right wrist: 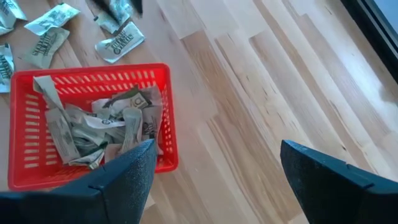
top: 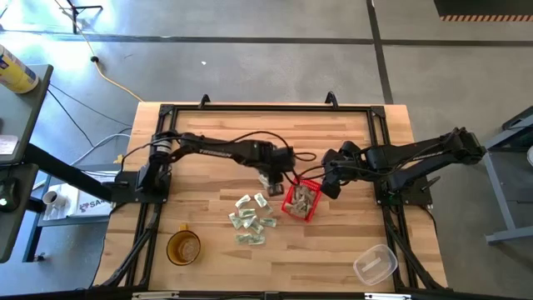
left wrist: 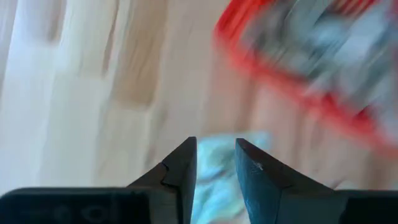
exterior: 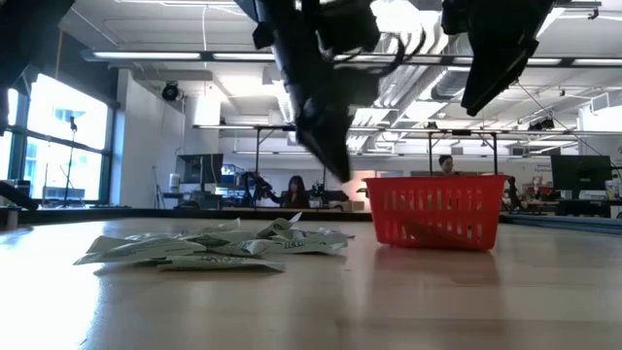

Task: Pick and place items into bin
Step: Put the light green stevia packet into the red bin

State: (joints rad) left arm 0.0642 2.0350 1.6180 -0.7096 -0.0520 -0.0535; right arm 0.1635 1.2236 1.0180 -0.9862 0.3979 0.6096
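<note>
Nearest, on the wooden table [top: 350, 242]: an amber cup [top: 183, 247] at left, a clear container [top: 375, 264] at right. Farther in, loose packets [top: 252, 220] scattered left of the red basket [top: 301, 200], itself part-filled with more. Above them, left gripper [left wrist: 216, 163] part open and empty, beside the basket. Right gripper [right wrist: 214, 168] spread wide, empty, over the basket's right edge. Beyond, an open workshop with people seated.

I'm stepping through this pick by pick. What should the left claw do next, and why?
Probably go down to a loose packet on the table, then close on it. The left claw is empty and sits just beside the basket's rim, not above it. The basket already holds packets, more lie in a pile on the table, and the right claw waits open by the basket.
</note>
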